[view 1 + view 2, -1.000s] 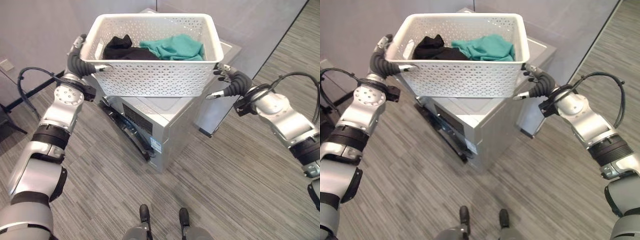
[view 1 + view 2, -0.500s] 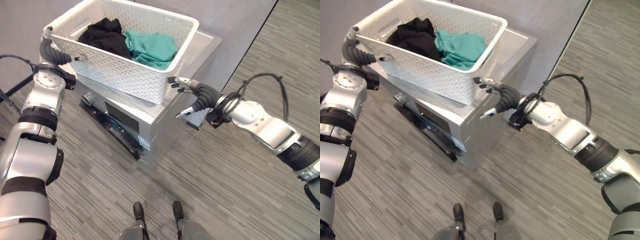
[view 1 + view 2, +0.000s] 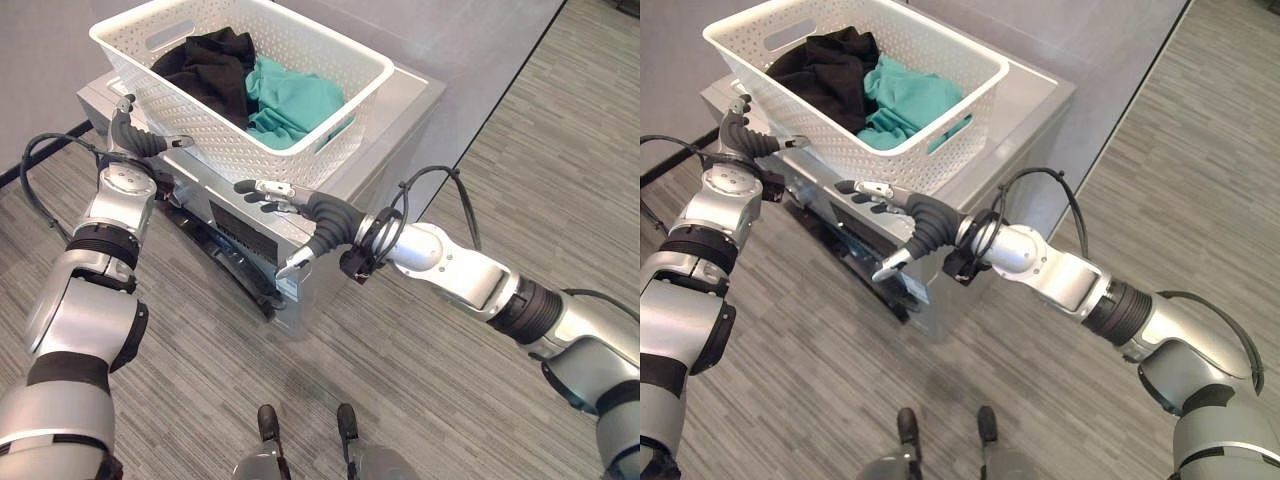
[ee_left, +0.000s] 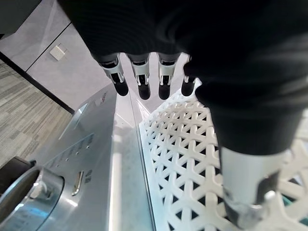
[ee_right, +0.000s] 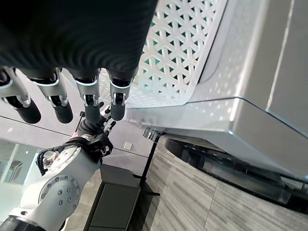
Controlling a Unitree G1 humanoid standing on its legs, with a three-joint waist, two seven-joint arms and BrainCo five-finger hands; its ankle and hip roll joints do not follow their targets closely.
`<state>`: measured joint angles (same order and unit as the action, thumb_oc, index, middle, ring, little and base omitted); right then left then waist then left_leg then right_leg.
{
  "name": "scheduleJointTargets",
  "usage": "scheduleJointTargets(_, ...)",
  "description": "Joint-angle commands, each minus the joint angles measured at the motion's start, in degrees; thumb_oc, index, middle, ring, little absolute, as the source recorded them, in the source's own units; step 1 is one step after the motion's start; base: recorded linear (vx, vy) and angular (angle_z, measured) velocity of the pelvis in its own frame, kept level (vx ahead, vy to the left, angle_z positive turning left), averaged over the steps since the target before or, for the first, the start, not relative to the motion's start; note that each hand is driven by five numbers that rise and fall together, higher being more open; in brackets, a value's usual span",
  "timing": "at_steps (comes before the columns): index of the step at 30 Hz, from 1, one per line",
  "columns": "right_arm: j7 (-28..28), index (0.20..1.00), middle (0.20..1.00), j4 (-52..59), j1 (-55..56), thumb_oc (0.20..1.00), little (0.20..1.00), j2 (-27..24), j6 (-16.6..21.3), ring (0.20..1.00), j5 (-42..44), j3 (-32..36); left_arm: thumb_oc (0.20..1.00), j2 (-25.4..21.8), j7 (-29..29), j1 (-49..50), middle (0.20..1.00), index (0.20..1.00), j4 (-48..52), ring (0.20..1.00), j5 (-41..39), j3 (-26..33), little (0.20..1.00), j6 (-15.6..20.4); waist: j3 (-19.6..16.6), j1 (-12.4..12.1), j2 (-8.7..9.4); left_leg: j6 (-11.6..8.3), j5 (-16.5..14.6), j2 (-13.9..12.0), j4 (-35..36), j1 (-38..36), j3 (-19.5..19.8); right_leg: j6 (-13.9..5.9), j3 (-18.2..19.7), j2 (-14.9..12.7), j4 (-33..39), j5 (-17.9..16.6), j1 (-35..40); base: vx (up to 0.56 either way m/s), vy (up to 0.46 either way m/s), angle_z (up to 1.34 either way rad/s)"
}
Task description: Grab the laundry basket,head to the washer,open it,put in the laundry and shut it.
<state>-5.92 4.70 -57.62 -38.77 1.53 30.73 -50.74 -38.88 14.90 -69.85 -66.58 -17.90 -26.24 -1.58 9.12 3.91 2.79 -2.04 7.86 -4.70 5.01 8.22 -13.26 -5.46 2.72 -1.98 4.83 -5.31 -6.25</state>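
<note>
White basket point(image 3: 940, 140) on washer point(image 3: 1035, 100), black point(image 3: 825, 70) and teal clothes point(image 3: 910, 100) inside

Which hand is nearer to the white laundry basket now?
Left. The left hand is right beside the laundry basket, at its left wall. The right hand hangs open in front of the washer, below the basket and apart from it.
</note>
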Motion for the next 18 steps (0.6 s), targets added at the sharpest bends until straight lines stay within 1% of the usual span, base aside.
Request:
scheduleJointTargets(1, 2.55, 1.000, 1.000, -0.62, -3.79, 1.000, 1.000, -0.86, 4.11, 1.000, -1.59, 4.23, 1.000, -1.13, 1.92, -4.83, 1.000, 1.000, -0.82, 1.000, -0.24, -2.03, 1.000, 2.24, 0.62, -1.59, 2.89, -3.55, -3.84, -2.08, -0.01, -0.47, 1.81, -5.53, -4.36, -6.98, 0.17, 1.97, 0.55, 0.00, 0.000, 0.00)
scheduleJointTargets(3, 3.31, 1.000, 1.000, -0.91, -3.39, 1.000, 1.000, -2.54, 4.15, 1.000, -3.84, 5.46, 1.000, -1.57, 2.32, -3.96, 1.000, 1.000, 0.28, 1.000, -0.40, -1.26, 1.000, 2.57, 0.47, -1.59, 2.82, -3.55, -3.96, -2.03, -0.01, -0.60, 1.91, -5.56, -4.44, -7.05, 0.17, 2.02, 0.78, 0.00, 0.000, 0.00)
scheduleJointTargets(4, 3.32, 1.000, 1.000, -0.88, -3.34, 1.000, 1.000, -2.57, 4.14, 1.000, -3.87, 5.47, 1.000, -1.55, 2.34, -3.92, 1.000, 1.000, 0.33, 1.000, -0.40, -1.24, 1.000, 2.56, 0.48, -1.60, 2.80, -3.55, -3.96, -2.04, -0.01, -0.62, 1.91, -5.56, -4.45, -7.05, 0.17, 2.02, 0.80, 0.00, 0.000, 0.00)
scheduleJointTargets(5, 3.98, 1.000, 1.000, -1.60, -1.57, 1.000, 1.000, -4.73, 4.08, 1.000, -4.28, 7.63, 1.000, -2.47, 2.88, -2.52, 1.000, 1.000, 1.94, 1.000, -0.37, -0.24, 1.000, 2.91, 0.30, -1.56, 2.73, -3.56, -4.07, -2.00, -0.01, -0.79, 1.98, -5.63, -4.67, -7.15, 0.17, 2.11, 1.08, 0.00, 0.000, 0.00)
scheduleJointTargets(7, 4.16, 1.000, 1.000, -1.45, 0.90, 1.000, 1.000, -7.50, 4.10, 1.000, -4.97, 10.21, 1.000, -3.48, 3.65, -0.08, 1.000, 1.000, 6.19, 1.000, 0.06, 1.23, 1.000, 3.51, 0.02, -1.63, 2.66, -3.54, -4.23, -1.96, -0.01, -1.10, 2.02, -5.71, -4.80, -7.28, 0.17, 2.22, 1.49, 0.00, 0.000, 0.00)
scheduleJointTargets(9, 4.53, 1.000, 1.000, -0.99, 5.28, 1.000, 1.000, -11.75, 4.44, 1.000, -4.79, 15.02, 1.000, -6.16, 3.95, 3.44, 1.000, 1.000, 10.80, 1.000, 0.78, 3.27, 1.000, 4.15, -0.25, -1.54, 2.48, -3.51, -4.45, -1.80, -0.01, -1.44, 2.10, -5.74, -5.01, -7.35, 0.17, 2.30, 1.97, 0.00, 0.000, 0.00)
scheduleJointTargets(11, 4.04, 1.000, 1.000, 1.69, 12.26, 1.000, 1.000, -16.02, 4.71, 1.000, -4.87, 21.87, 1.000, -9.04, 3.42, 8.30, 1.000, 1.000, 15.20, 1.000, 0.83, 6.54, 1.000, 4.59, -0.83, -1.41, 2.37, -3.45, -4.75, -1.67, -0.01, -1.95, 2.07, -5.83, -5.20, -7.43, 0.17, 2.48, 2.64, 0.04, 0.008, 0.01)
scheduleJointTargets(12, 3.70, 1.000, 1.000, 3.44, 16.29, 1.000, 1.000, -18.78, 4.96, 1.000, -6.35, 27.27, 1.000, -11.26, 2.48, 11.74, 1.000, 1.000, 16.76, 1.000, 1.07, 9.38, 1.000, 4.70, -1.05, -1.02, 2.21, -3.39, -5.28, -1.55, -0.01, -2.66, 2.00, -5.99, -5.34, -7.54, 0.17, 2.86, 3.32, 0.08, 0.012, -0.01)
scheduleJointTargets(13, 1.17, 1.000, 1.000, 7.17, 22.03, 1.000, 1.000, -23.34, 5.42, 1.000, -8.38, 34.36, 1.000, -14.33, 1.74, 16.07, 1.000, 1.000, 18.81, 1.000, 2.21, 13.02, 1.000, 4.58, -2.18, -0.54, 2.02, -3.37, -5.44, -1.47, -0.01, -3.19, 1.91, -6.04, -5.29, -7.63, 0.17, 2.86, 3.71, 0.07, 0.011, -0.02)
scheduleJointTargets(14, 1.03, 1.000, 1.000, 7.75, 23.04, 1.000, 1.000, -23.48, 5.28, 1.000, -8.41, 35.15, 1.000, -14.17, 1.72, 16.42, 1.000, 1.000, 19.16, 1.000, 2.30, 13.14, 1.000, 4.50, -2.26, -0.69, 1.99, -3.36, -5.47, -1.46, -0.01, -3.26, 1.95, -6.05, -5.34, -7.64, 0.17, 2.90, 3.81, 0.06, 0.010, 0.00)
scheduleJointTargets(15, 0.39, 1.000, 1.000, 8.64, 26.84, 1.000, 1.000, -24.80, 5.61, 1.000, -7.90, 38.77, 1.000, -15.24, 0.84, 18.71, 1.000, 1.000, 18.72, 1.000, 2.19, 14.76, 1.000, 4.47, -2.88, -0.50, 1.91, -3.37, -5.73, -1.43, -0.01, -3.90, 1.77, -6.11, -5.33, -7.71, 0.17, 3.01, 4.28, 0.05, 0.007, -0.01)
scheduleJointTargets(16, 0.33, 1.000, 1.000, 8.96, 30.50, 1.000, 1.000, -25.46, 6.31, 1.000, -7.13, 42.93, 1.000, -16.96, 0.43, 21.81, 1.000, 1.000, 17.33, 1.000, 1.71, 17.81, 1.000, 4.52, -3.37, 0.19, 1.78, -3.37, -5.90, -1.39, -0.01, -4.41, 1.49, -6.19, -5.33, -7.69, 0.17, 3.06, 4.65, 0.05, 0.007, -0.03)
scheduleJointTargets(17, 0.17, 1.000, 1.000, 9.82, 32.12, 1.000, 1.000, -25.53, 6.15, 1.000, -7.13, 44.21, 1.000, -16.77, 0.33, 22.20, 1.000, 1.000, 17.67, 1.000, 1.76, 17.85, 1.000, 4.55, -3.49, -0.05, 1.79, -3.37, -5.94, -1.37, -0.01, -4.52, 1.53, -6.20, -5.38, -7.71, 0.17, 3.12, 4.80, 0.04, 0.009, -0.03)
scheduleJointTargets(18, -0.20, 1.000, 1.000, 10.26, 34.65, 1.000, 1.000, -25.49, 6.60, 1.000, -7.49, 46.77, 1.000, -17.89, 0.22, 24.10, 1.000, 1.000, 17.25, 1.000, 2.28, 19.49, 1.000, 4.56, -3.89, 0.33, 1.71, -3.34, -6.18, -1.37, -0.01, -4.91, 1.36, -6.21, -5.35, -7.75, 0.17, 3.24, 5.11, 0.06, 0.014, 0.01)
